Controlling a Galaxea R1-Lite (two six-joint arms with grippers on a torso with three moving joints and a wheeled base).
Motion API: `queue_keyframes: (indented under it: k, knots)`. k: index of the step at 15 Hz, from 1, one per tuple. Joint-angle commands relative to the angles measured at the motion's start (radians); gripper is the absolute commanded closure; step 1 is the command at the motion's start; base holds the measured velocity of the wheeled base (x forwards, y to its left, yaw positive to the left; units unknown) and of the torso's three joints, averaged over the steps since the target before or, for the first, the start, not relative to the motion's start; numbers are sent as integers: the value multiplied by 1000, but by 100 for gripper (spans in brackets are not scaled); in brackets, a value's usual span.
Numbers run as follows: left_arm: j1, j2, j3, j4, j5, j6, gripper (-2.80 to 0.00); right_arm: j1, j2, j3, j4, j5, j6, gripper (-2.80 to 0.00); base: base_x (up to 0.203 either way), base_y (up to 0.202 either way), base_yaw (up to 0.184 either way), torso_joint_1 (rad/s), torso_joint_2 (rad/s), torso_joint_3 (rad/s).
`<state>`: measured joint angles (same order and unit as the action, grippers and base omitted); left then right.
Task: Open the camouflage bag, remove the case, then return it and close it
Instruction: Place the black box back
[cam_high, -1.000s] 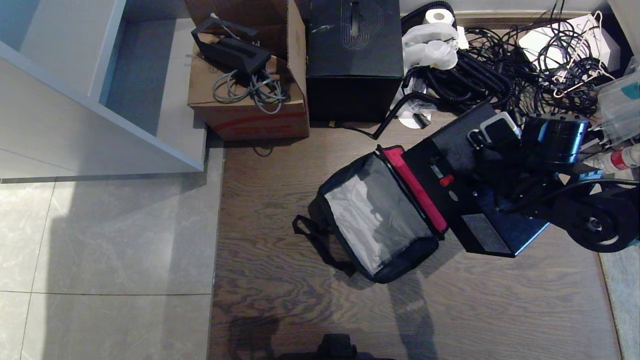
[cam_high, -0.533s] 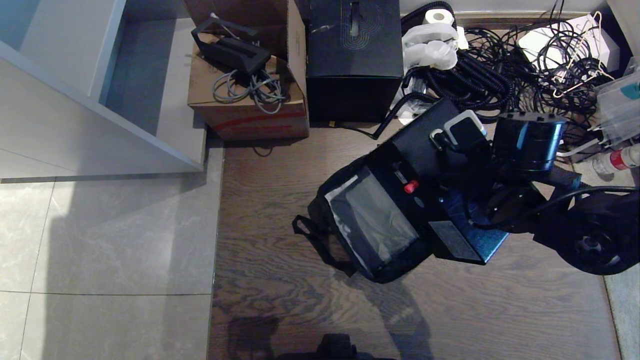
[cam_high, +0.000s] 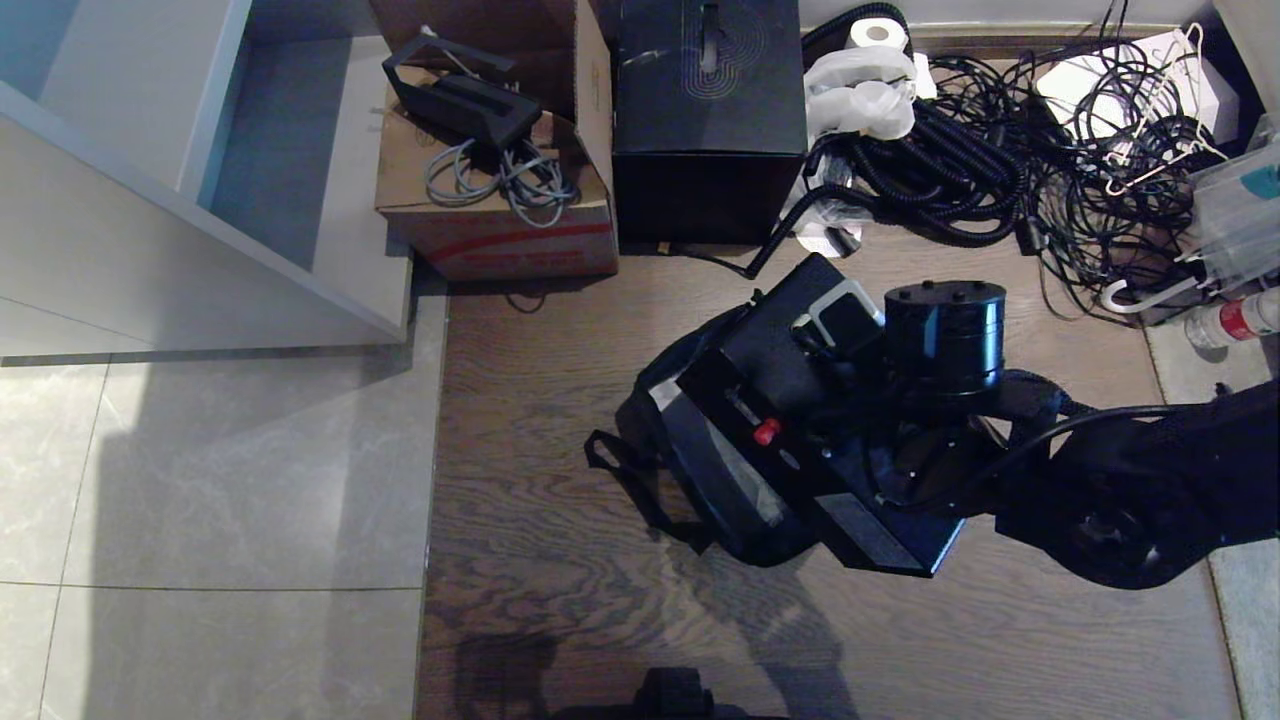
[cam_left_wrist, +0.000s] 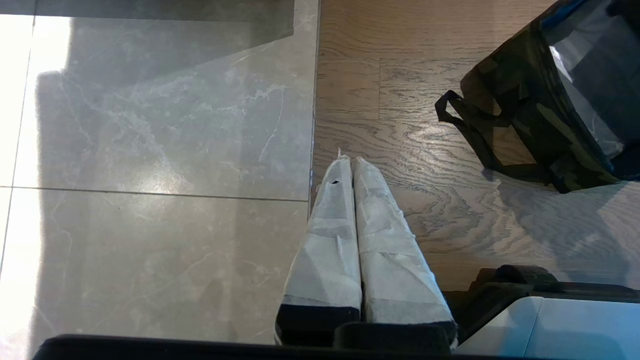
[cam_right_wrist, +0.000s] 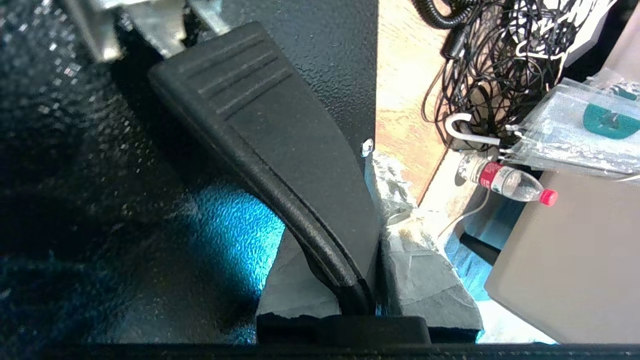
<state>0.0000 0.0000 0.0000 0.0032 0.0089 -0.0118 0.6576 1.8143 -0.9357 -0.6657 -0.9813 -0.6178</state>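
While my right claw (cam_right_wrist: 372, 280) stayed pinched on the black strap handle (cam_right_wrist: 280, 165) of the glittery black rectangular hard case (cam_high: 800, 450), that case hung tilted over the open camouflage fabric bag (cam_high: 700, 480) on the brown wood-grain floor (cam_high: 560, 620), hiding most of its grey lining. My left claw (cam_left_wrist: 352, 172), taped white fingers pressed together, hung parked above the floor near the bag's black strap (cam_left_wrist: 470, 135).

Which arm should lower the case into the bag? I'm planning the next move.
The right. Its gripper is shut on the handle of the case, held above the open bag. The left gripper is off to the side, shut and empty.
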Motion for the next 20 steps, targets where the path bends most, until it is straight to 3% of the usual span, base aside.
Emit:
queue_keyframes:
  k: [1, 6, 9, 20]
  knots:
    - [0, 0, -1, 0, 0, -1, 0, 15, 41, -2, -2, -5, 4, 0, 0, 0, 0, 0, 0, 0]
    - [0, 0, 0, 0, 0, -1, 0, 31, 108, -62, 6, -22, 48, 0, 0, 0, 0, 0, 0, 0]
    - [0, 0, 0, 0, 0, -1, 0, 40, 114, -114, 95, -29, 92, 0, 0, 0, 0, 0, 0, 0]
    - [0, 0, 0, 0, 0, -1, 0, 71, 137, -195, 146, -30, 105, 0, 0, 0, 0, 0, 0, 0]
